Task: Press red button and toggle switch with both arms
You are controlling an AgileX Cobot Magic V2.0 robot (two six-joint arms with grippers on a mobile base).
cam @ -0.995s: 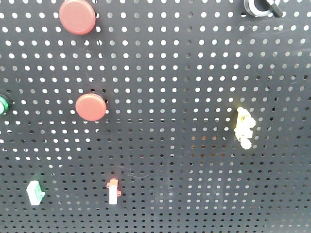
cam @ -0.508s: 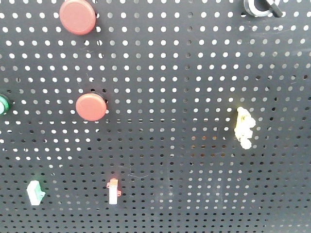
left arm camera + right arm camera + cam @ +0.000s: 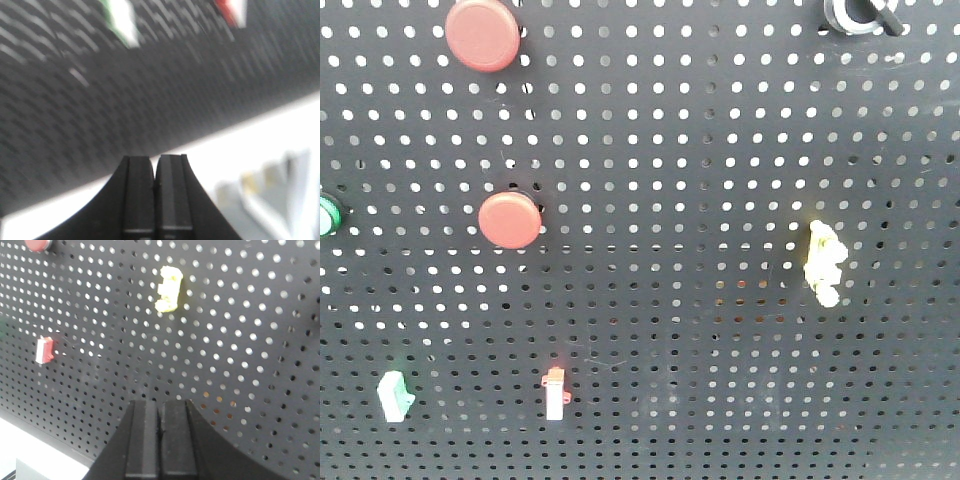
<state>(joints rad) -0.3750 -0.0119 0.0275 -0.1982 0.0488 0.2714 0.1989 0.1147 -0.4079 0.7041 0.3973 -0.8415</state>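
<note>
Front view: two red buttons point(image 3: 481, 35) point(image 3: 509, 220), one toggle switch point(image 3: 855, 15)

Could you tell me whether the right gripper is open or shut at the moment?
Shut. In the right wrist view the right gripper has its two black fingers pressed together with nothing between them, facing the pegboard.

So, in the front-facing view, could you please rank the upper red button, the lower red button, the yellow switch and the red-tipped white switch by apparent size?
1. Upper red button, partly cropped.
2. Lower red button.
3. Yellow switch.
4. Red-tipped white switch.

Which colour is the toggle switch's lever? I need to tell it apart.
Black, on the toggle switch; front view.
</note>
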